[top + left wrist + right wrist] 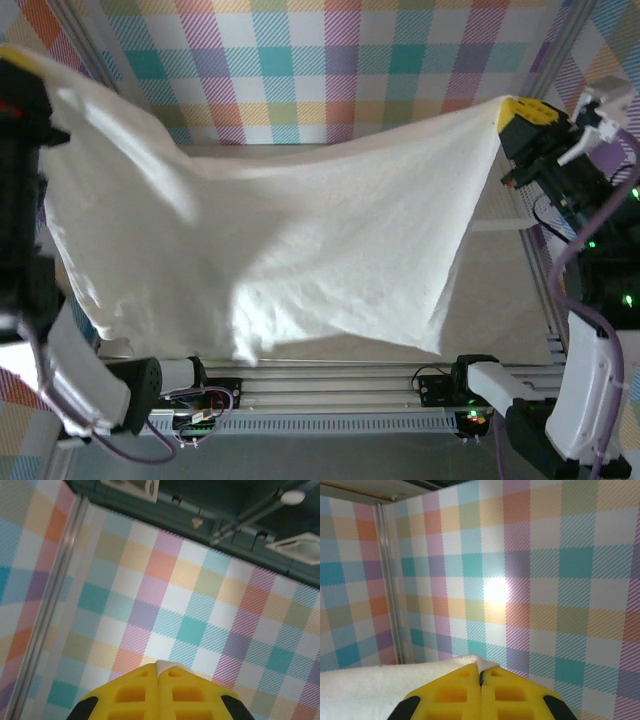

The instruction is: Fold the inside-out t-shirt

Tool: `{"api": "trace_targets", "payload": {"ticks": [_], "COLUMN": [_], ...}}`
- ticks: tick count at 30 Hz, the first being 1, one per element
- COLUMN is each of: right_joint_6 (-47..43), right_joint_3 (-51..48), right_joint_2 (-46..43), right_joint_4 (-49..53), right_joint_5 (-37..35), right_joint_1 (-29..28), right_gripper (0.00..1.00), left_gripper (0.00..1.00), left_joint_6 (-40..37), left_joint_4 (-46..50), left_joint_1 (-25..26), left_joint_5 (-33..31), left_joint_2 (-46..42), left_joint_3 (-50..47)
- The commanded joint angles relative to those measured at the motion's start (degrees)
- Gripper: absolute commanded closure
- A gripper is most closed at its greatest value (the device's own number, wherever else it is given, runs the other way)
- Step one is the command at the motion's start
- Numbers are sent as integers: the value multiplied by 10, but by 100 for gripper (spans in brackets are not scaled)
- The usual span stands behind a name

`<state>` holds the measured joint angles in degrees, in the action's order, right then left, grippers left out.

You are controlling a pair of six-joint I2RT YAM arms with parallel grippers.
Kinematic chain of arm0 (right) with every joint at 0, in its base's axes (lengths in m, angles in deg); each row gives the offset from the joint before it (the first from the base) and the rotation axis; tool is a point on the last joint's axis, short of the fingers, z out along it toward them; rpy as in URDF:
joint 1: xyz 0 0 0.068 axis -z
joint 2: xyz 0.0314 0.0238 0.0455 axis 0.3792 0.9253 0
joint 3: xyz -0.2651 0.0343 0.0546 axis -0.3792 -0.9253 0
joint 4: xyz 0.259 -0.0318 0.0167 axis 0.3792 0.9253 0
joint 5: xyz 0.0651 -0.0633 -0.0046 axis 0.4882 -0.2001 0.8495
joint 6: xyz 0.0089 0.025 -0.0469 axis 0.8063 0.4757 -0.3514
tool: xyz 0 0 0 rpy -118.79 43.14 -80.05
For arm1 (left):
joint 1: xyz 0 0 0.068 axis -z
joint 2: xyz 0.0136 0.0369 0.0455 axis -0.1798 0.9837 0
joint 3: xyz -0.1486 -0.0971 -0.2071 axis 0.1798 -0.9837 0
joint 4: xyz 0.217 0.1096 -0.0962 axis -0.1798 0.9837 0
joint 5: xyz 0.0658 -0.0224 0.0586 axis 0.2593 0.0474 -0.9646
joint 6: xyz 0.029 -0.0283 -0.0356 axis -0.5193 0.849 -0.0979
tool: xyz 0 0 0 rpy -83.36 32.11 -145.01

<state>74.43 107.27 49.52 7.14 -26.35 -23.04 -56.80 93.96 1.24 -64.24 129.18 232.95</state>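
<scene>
Left gripper (159, 669): yellow moulded plastic fingers (130, 695) had rectangular recesses and black patches at the outer corners. Right gripper (481, 674) was of the same build. Right arm (590, 390) carried a smooth white shell on its lower link, with black joint housings, grey-lilac cables (556, 272) alongside and green lamps (592, 243) lit. Left arm (78, 372) had a white shell, a black cylindrical joint (140, 385) and a red mark (9, 106) on its black upper body.

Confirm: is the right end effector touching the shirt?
Touching. In the right wrist view, the shirt is pinched at the tips of the shut right end effector; the top view shows its corner hanging from there.
</scene>
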Motion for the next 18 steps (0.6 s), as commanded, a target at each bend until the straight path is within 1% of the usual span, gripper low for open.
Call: {"api": "trace_targets", "payload": {"ticks": [1, 3, 7, 10, 12, 13, 15, 16, 17, 18], "right_joint_6": [-19, -20, -20, -9, 0, 0, 3, 2, 0, -6], "right_joint_3": [-3, -17, -46, -40, -1, 41, 149, 219, 290, 350], "right_joint_2": [62, 99, 197, 306, 398, 457, 567, 625, 675, 708], "right_joint_4": [-24, -46, -101, -145, -157, -145, -97, -57, -12, 24], "right_joint_5": [-7, -8, -9, -7, -12, -15, -22, -28, -31, -34], "right_joint_1": [2, 2, 2, 1, -1, -3, -7, -9, -11, -11], "right_gripper": [100, 100, 100, 100, 96, 93, 84, 79, 74, 70], "left_gripper": [100, 100, 100, 100, 97, 95, 83, 76, 65, 60], "left_joint_6": [4, 9, -4, -8, -8, -9, -9, -10, -10, -10], "left_joint_4": [-38, -54, -86, -122, -129, -123, -91, -71, -54, -44], "left_joint_1": [-1, 6, 36, 59, 70, 73, 77, 78, 78, 78], "left_joint_5": [17, 24, 21, 15, 2, -2, -10, -11, -10, -9], "left_joint_2": [91, 142, 263, 364, 445, 494, 583, 622, 646, 652], "left_joint_3": [-7, -11, -13, -7, 30, 67, 156, 201, 230, 235]}}
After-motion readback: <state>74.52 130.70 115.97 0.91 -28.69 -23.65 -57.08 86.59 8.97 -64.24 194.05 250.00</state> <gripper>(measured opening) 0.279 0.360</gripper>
